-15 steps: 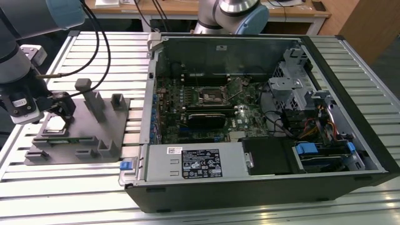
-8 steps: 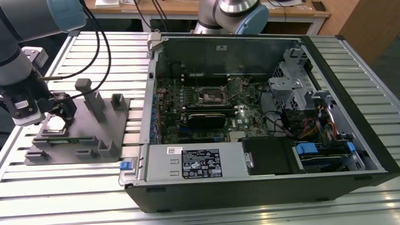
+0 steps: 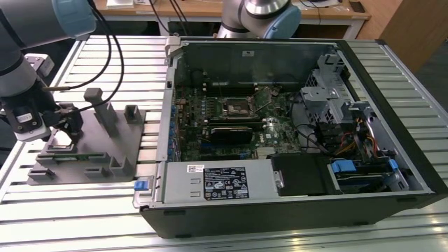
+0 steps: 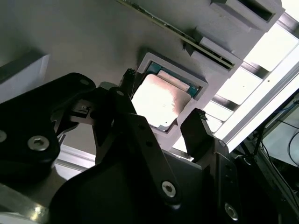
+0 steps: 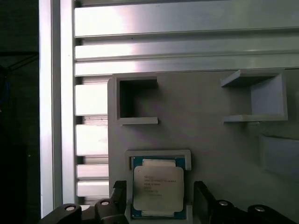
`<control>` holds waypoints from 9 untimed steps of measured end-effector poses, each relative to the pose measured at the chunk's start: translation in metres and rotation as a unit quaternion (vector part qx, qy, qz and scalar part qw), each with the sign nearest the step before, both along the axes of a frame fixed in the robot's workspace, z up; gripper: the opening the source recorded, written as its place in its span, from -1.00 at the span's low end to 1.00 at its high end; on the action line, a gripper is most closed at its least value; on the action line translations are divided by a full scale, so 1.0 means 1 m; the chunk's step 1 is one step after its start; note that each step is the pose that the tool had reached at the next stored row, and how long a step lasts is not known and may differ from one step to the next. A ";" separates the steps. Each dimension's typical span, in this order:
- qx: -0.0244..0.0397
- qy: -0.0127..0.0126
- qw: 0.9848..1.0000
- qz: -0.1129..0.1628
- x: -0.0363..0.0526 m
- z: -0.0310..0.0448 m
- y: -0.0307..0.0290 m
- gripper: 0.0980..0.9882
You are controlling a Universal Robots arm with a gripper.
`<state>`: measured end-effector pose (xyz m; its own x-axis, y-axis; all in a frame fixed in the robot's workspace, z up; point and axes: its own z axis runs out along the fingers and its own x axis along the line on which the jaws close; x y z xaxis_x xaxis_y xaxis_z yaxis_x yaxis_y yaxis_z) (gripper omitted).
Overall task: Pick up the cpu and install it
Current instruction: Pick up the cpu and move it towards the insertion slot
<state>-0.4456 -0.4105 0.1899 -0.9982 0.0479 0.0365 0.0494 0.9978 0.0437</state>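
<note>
The cpu (image 5: 158, 192) is a flat square chip with a shiny metal top. It lies in a raised grey pocket of the tray (image 5: 210, 140), and the second wrist view shows the cpu (image 4: 158, 100) at a slant. My gripper (image 5: 161, 199) is open and hangs just over it, one black fingertip (image 5: 119, 196) on each side of the pocket, neither touching the chip. In the exterior view the gripper (image 3: 64, 131) stands over the grey tray (image 3: 94, 160) at that view's left.
An open computer case (image 3: 294, 210) lies at the exterior view's right, with the motherboard and its metal socket frame (image 3: 236, 107) inside. Upright grey blocks (image 3: 105, 113) rise from the tray beside the gripper. Slatted metal table (image 3: 70, 210) runs underneath.
</note>
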 end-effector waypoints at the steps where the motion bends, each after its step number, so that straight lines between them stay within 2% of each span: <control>1: 0.000 0.000 1.000 0.000 -0.0004 -0.0002 0.0004 0.30; 9: 0.000 0.000 1.000 0.000 -0.0032 -0.0038 0.0033 0.30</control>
